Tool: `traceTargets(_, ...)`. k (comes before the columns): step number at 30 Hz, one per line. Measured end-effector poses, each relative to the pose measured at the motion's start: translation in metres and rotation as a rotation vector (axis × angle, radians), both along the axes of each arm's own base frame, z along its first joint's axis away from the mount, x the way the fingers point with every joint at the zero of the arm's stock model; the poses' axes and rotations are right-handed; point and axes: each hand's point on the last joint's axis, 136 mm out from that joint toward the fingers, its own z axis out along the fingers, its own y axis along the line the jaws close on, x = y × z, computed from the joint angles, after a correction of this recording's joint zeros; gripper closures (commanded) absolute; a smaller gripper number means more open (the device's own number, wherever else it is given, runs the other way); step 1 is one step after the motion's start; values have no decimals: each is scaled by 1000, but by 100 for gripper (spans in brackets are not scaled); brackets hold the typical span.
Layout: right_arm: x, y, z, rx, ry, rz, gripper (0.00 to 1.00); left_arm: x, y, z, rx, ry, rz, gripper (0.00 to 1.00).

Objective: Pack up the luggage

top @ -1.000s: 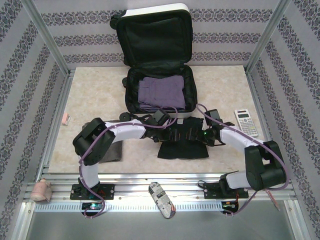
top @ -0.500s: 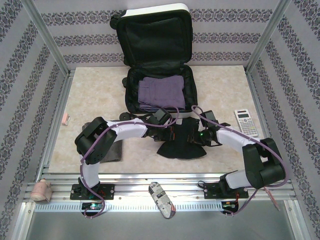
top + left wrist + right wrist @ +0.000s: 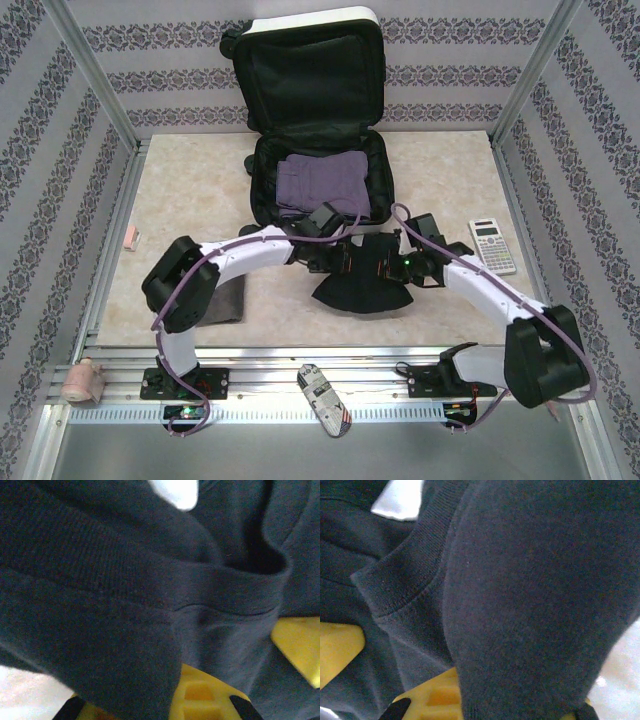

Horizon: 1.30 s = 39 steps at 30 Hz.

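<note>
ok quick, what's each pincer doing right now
left pincer: closed, holding the black garment
right pincer: closed, holding the same black garment

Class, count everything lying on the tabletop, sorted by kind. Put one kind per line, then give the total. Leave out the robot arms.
luggage: 1
cloth items: 3 (purple folded garment, black garment, grey cloth)
calculator: 1
small pink block: 1
Total: 6
</note>
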Motion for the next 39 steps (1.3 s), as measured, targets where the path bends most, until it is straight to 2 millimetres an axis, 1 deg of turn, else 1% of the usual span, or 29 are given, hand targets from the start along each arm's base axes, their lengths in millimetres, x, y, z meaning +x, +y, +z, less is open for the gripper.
traceTargets(5,14,10,54,63,-106,13,100,10,-2,63,-44,-107,-8,100)
traceTargets(8,22,15,83,92,-158,22,100,14,1,90,-58,-163,-5,100)
traceTargets(11,29,18,103,111,-196,28,100,20,5,102,-62,-191,2,100)
traceTargets(15,44,23,121,119,-227,31,100,34,18,103,-41,-209,30,100)
traceTargets(19,64,30,127,122,-238,32,100,53,33,110,-30,-247,58,100)
traceTargets(24,98,43,126,133,-265,36,100,85,65,117,-27,-282,124,100)
traceTargets(27,121,52,123,135,-274,36,100,108,83,123,-26,-307,161,100)
traceTargets(32,168,65,124,136,-305,30,100,149,96,135,-41,-363,191,100)
traceTargets(36,200,73,119,124,-315,23,100,177,108,129,-39,-389,220,100)
traceTargets(39,219,78,107,109,-309,21,100,194,118,116,-29,-394,242,100)
